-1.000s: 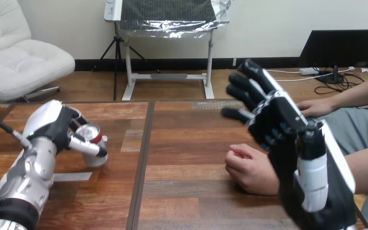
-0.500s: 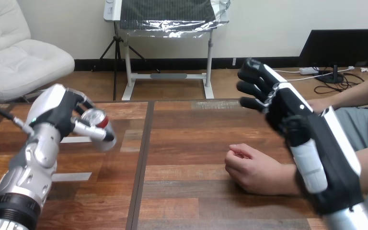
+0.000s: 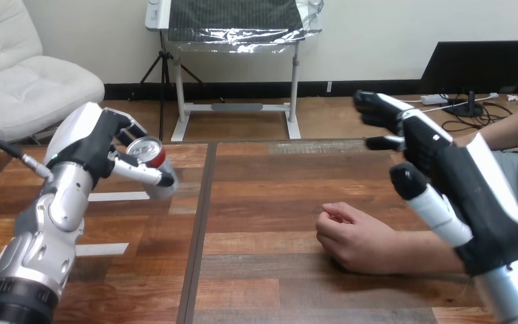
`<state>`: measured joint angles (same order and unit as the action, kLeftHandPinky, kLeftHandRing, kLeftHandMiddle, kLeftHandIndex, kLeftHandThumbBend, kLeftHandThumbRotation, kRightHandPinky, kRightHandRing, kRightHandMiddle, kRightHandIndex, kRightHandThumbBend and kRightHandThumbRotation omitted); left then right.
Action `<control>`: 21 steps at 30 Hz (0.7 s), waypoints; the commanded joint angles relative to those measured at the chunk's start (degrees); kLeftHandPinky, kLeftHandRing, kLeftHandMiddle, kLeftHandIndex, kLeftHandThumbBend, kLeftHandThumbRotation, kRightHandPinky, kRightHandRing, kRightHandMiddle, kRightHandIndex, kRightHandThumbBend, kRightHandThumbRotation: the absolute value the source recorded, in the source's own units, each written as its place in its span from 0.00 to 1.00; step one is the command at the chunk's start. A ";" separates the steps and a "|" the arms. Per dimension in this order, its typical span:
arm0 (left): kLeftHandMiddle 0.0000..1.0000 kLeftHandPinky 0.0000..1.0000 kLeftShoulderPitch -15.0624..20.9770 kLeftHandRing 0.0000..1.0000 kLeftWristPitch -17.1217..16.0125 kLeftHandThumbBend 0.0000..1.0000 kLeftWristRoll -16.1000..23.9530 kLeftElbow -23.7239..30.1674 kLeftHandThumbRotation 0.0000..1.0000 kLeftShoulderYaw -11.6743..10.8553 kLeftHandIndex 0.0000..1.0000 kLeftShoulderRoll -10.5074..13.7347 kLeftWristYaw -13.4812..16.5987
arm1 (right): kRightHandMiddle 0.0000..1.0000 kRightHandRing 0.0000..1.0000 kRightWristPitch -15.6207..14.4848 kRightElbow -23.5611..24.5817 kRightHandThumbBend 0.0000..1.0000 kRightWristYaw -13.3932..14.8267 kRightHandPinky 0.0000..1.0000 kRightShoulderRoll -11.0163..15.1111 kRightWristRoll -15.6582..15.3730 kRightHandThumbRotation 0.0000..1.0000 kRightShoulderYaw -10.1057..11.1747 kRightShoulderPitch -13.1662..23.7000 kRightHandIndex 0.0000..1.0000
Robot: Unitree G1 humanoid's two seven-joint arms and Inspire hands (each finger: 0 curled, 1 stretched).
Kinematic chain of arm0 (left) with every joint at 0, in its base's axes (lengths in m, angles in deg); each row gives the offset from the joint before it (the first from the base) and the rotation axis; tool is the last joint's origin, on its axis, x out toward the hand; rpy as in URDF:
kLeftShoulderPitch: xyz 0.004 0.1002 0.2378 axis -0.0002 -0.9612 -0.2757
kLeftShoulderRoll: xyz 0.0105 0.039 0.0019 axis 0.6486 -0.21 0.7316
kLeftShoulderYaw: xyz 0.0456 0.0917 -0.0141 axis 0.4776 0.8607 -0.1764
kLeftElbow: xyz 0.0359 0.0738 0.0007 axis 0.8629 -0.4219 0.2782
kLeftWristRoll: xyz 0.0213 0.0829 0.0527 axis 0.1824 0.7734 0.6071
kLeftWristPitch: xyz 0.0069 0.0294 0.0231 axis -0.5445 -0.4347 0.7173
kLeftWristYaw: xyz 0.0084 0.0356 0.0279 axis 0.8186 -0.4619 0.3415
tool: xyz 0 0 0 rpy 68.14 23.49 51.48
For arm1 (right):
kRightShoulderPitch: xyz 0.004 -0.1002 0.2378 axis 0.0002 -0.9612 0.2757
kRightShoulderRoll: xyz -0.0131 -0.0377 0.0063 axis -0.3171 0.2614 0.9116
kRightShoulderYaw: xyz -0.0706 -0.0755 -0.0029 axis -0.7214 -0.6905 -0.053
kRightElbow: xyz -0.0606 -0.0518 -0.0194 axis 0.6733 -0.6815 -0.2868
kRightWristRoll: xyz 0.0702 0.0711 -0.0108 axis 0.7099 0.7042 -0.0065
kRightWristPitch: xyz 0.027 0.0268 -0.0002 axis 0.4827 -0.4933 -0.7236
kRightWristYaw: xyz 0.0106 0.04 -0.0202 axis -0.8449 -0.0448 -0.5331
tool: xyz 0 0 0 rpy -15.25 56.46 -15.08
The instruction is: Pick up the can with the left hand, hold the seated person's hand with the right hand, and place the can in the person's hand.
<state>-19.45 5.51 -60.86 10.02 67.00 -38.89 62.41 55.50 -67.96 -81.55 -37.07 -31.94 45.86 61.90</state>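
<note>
My left hand (image 3: 91, 145) is raised above the table's left half, its fingers and thumb curled round a small silver can (image 3: 150, 155) with a red top, held off the wood and its top leaning toward the left. The person's hand (image 3: 354, 237) rests loosely curled on the table at centre right, its forearm running off to the right. My right hand (image 3: 448, 162) hovers open above that forearm and wrist, fingers spread and pointing up and left, apart from the person's hand.
The person's other hand (image 3: 460, 146) lies at the table's far right edge behind my right hand. Two strips of white tape (image 3: 116, 196) mark the wood on the left. A dark seam (image 3: 201, 202) splits the tabletop.
My left hand has lifted the can off the table and carried it up and to the right. My right hand has swung right and back, away from above the person's hand.
</note>
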 commanded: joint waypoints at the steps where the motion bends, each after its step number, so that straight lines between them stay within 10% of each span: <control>1: 0.30 0.14 1.04 0.21 1.18 0.79 -1.20 14.76 0.00 -3.78 0.42 2.37 -1.56 | 0.88 0.86 3.31 -6.72 0.88 0.86 0.76 4.95 -2.24 0.92 4.47 9.38 0.86; 21: 0.34 0.18 -2.47 0.26 4.20 0.77 -3.51 28.27 0.00 -6.32 0.41 2.30 -6.80 | 0.90 0.86 1.65 -17.69 0.90 -2.97 0.70 17.53 -8.54 0.74 4.18 15.68 0.88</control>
<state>-25.17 9.44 -62.83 24.71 65.21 -38.85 56.74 56.30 -81.34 -82.79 -25.99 -37.92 48.35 68.34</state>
